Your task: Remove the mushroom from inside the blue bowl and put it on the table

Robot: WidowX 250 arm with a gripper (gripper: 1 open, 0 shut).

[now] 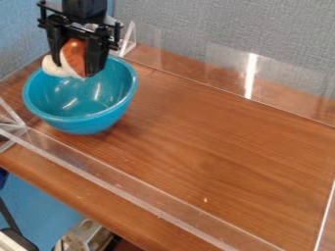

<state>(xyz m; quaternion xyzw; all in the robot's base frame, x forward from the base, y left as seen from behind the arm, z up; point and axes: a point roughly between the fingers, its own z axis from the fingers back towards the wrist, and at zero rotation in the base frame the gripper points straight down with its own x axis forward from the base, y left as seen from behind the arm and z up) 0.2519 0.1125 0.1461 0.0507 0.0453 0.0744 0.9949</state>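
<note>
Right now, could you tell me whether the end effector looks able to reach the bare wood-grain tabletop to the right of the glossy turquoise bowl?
Probably yes: the end effector holds the mushroom above the bowl, with open tabletop alongside.

My fingers [81, 51] grip the mushroom [76, 57] above the blue bowl [81, 98], which sits on the wooden worktop [222, 137].

Wood-grain table [222, 137], clear acrylic walls; blue bowl [81, 98] at left end.
</note>
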